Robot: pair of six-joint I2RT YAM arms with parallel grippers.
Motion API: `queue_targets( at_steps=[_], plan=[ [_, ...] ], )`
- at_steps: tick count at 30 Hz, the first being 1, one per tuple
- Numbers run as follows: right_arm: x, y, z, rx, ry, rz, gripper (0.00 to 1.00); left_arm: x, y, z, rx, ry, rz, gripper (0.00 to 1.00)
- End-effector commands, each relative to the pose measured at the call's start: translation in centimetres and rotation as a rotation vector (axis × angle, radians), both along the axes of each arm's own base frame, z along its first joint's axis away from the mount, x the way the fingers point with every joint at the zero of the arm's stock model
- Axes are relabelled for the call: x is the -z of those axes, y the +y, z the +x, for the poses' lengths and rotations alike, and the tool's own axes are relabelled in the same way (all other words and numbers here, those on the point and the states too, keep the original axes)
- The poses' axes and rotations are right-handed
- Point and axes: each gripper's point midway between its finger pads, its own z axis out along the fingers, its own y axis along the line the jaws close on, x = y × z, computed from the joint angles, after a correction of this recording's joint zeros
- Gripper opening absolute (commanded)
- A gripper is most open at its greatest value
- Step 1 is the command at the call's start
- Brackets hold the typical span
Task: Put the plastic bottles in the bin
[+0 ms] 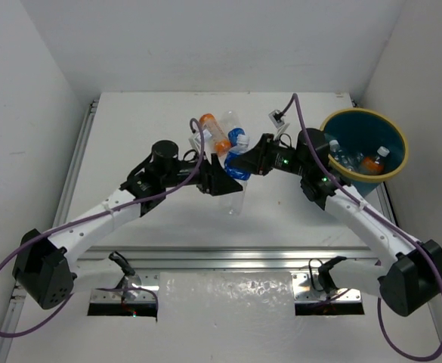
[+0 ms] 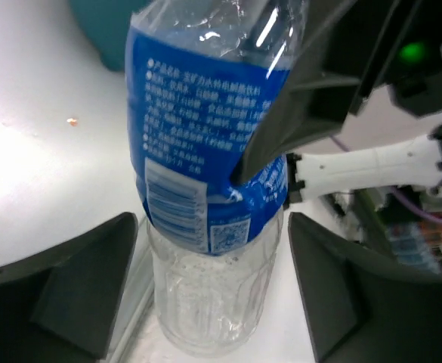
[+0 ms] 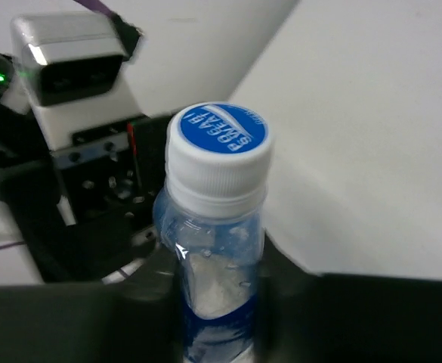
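The left end effector [image 1: 227,184] and orange bottle [image 1: 215,133] crowd the blue-label bottle [image 1: 238,163]; right arm's elbow [image 1: 312,144] flanks the bin [image 1: 399,145].

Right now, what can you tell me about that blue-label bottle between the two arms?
The bottle is clear, ribbed plastic with a blue label and a white, blue-topped cap. It looks empty and crumpled. The right end effector pinches its label; the left end effector stands open around its lower body, mid-table.

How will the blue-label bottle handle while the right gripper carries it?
Probably light: the blue-label bottle looks empty through its clear lower wall. Likely soft too, as its label creases where the right gripper pinches it. The glossy film may be slippery, so it could twist in the jaws.
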Motion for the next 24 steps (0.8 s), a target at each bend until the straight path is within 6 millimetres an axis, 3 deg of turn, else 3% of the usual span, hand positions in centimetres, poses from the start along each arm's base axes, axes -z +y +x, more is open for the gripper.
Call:
queue_targets(
  at_steps=[1, 2, 3, 5, 6, 7, 8, 10, 12, 14, 18, 20, 21, 22, 24],
  plan=[
    [-3.0, -1.1, 0.6, 0.075, -0.136, -0.070, 0.00, -0.8, 1.1, 2.1, -0.138, -0.080, 0.103, 0.99],
    [-3.1, -2.9, 2.6, 0.222, -0.149, -0.137, 0.00, -1.4, 1.8, 2.9, -0.198, -0.093, 0.138, 1.00],
    [-3.6, -5.1, 3.0, 0.317, -0.115, -0.232, 0.00, 0.1, 3.3, 3.0, -0.258, -0.050, 0.228, 1.00],
    [-4.4, -9.5, 4.8, 0.514, -0.128, -0.366, 0.00, -0.8, 6.5, 4.7, -0.445, -0.101, 0.317, 1.00],
    [-5.9, -13.9, 5.8, 0.691, -0.119, -0.437, 0.00, 0.2, 9.1, 5.1, -0.557, -0.090, 0.416, 1.00],
    [-6.8, -16.2, 6.0, 0.771, -0.133, -0.484, 0.00, -0.8, 11.0, 5.0, -0.625, -0.127, 0.438, 1.00],
    [-8.5, -20.8, 6.2, 0.953, -0.127, -0.539, 0.00, -1.2, 13.7, 4.9, -0.736, -0.149, 0.484, 1.00],
    [-10.2, -25.2, 5.9, 1.128, -0.148, -0.623, 0.00, -1.3, 15.8, 4.8, -0.809, -0.179, 0.522, 1.00],
    [-12.3, -30.1, 5.1, 1.359, -0.156, -0.694, 0.00, -0.6, 16.5, 4.3, -0.821, -0.189, 0.535, 1.00],
    [-13.8, -32.9, 4.8, 1.481, -0.169, -0.734, 0.01, 0.6, 16.1, 4.1, -0.789, -0.182, 0.543, 1.00],
    [-14.3, -37.1, 5.2, 1.650, -0.154, -0.855, 0.04, 3.8, 14.9, 4.3, -0.726, -0.128, 0.580, 1.00],
    [-13.3, -37.5, 6.4, 1.631, -0.133, -0.903, 0.19, 4.6, 14.7, 4.4, -0.724, -0.100, 0.589, 1.00],
    [-12.9, -37.6, 6.6, 1.623, -0.123, -0.924, 0.38, 5.2, 14.5, 4.5, -0.721, -0.084, 0.599, 1.00],
    [-12.4, -37.7, 6.7, 1.632, -0.100, -0.929, 0.98, 5.1, 14.4, 4.6, -0.728, -0.072, 0.589, 1.00],
    [-11.5, -37.4, 6.9, 1.608, -0.065, -0.925, 0.99, 5.0, 14.0, 5.2, -0.741, -0.061, 0.579, 1.00]
  ],
)
